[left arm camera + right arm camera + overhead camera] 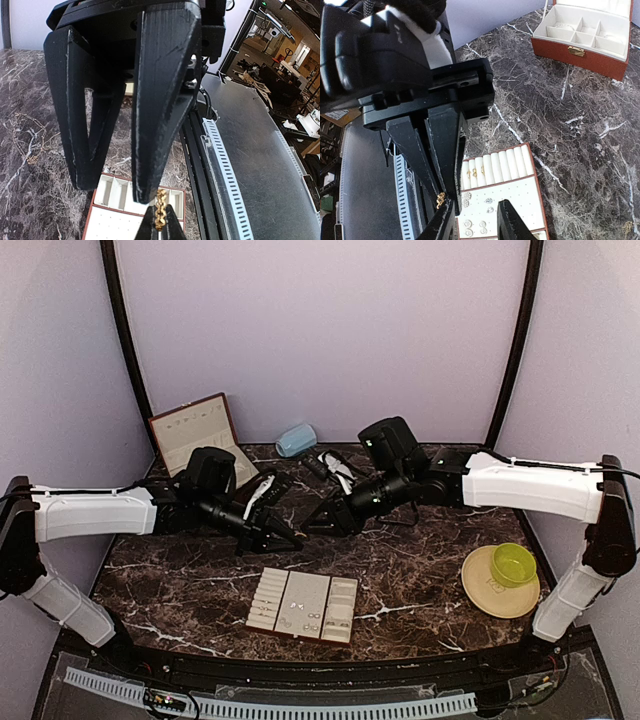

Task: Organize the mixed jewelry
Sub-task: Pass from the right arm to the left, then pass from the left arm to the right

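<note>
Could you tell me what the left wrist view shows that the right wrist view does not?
Only the left wrist view shows a thin chain lying on the marble. Only the right wrist view shows the open red-brown box with its cream compartments, and earrings seated in the tray. Both show a gold chain piece at the pincer tips, the cream-lined tray and the dark marble table.

A robotics lab test cell, this one: plain lilac backdrop panels (320,330) wall in a dark marble tabletop (180,580), with a slotted cable duct (270,707) along its near edge. Past the cell, the left wrist view catches a cluttered workspace with benches and equipment (290,55) under ceiling lights.
</note>
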Action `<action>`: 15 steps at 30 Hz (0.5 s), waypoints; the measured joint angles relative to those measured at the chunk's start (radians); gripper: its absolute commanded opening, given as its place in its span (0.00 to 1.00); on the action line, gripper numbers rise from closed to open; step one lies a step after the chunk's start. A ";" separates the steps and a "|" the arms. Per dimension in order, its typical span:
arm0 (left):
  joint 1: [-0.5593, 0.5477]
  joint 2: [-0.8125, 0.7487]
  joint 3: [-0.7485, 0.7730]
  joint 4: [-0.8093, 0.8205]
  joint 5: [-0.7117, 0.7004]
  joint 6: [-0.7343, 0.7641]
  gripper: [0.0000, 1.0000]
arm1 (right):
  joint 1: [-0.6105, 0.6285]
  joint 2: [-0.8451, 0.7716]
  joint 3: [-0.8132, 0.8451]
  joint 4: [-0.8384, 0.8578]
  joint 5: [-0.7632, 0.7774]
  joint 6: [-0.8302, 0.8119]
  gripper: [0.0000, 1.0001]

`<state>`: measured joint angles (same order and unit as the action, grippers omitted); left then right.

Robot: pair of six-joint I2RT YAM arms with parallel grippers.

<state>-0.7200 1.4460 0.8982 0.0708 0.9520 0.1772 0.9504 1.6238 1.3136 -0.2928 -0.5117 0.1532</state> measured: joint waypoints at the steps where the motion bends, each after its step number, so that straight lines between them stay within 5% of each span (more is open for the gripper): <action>1: 0.000 0.000 0.000 -0.002 0.000 0.002 0.02 | 0.000 0.000 0.000 0.000 -0.004 0.001 0.30; 15: 0.000 0.019 0.003 -0.018 -0.002 0.011 0.01 | 0.006 0.003 0.005 0.000 -0.061 0.005 0.24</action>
<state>-0.7200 1.4651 0.9012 0.0528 0.9497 0.1883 0.9565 1.6272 1.3186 -0.2932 -0.5728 0.1581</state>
